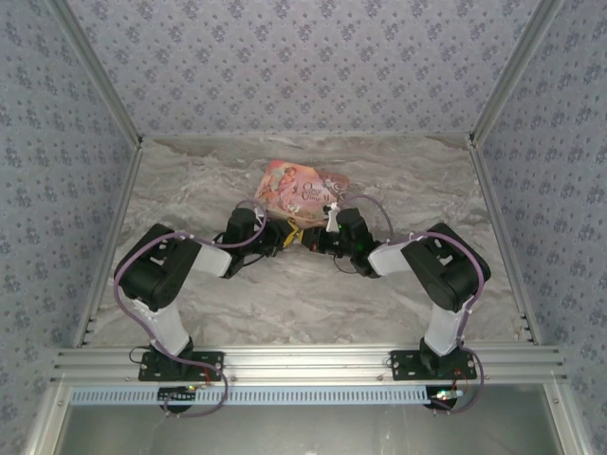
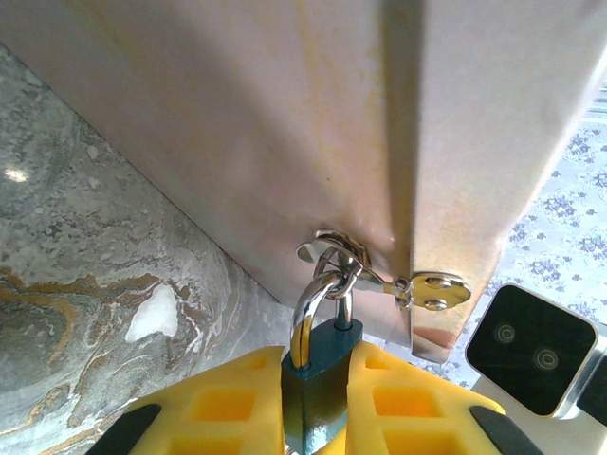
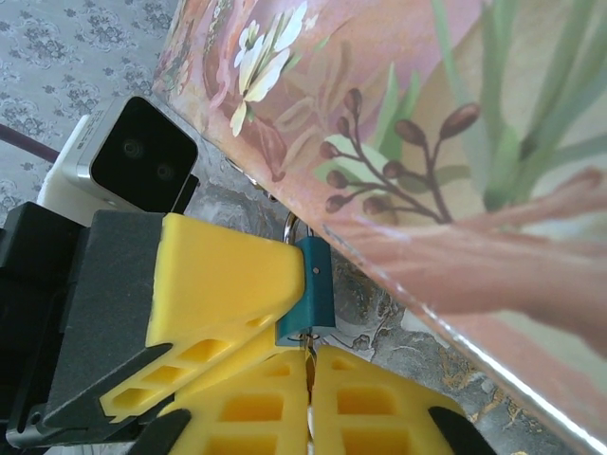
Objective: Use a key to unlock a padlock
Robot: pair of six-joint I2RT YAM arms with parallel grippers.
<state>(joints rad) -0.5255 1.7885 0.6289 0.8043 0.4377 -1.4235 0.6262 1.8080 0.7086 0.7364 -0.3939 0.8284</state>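
At the middle of the marbled tabletop (image 1: pixel 285 303), just in front of the pink illustrated box (image 1: pixel 299 188), the two arms meet tip to tip. The left claw (image 2: pixel 318 365) is clenched on the padlock (image 2: pixel 318 403), with a yellow finger pressed against each flat side of the small blue body. The lock's silvery shackle (image 2: pixel 308 308) rises out of the grip and passes through a metal ring (image 2: pixel 332 248) fixed to the box's side wall. A small hinged plate (image 2: pixel 436 289) sits just beside the ring. The padlock thus hangs on the box's fastening, close above the tabletop and held off it by the left claw.

In the right wrist view, the right claw (image 3: pixel 308 365) comes at the lock from the opposite end. Its two yellow fingers (image 3: pixel 379 408) are drawn almost together on a thin sliver of metal, apparently the key (image 3: pixel 306 343). This sliver reaches up to the underside of the blue body. Whether its tip is inside the keyhole cannot be told. Each wrist's camera housing faces the other across the lock, and the box's flowered face tilts over both claws.
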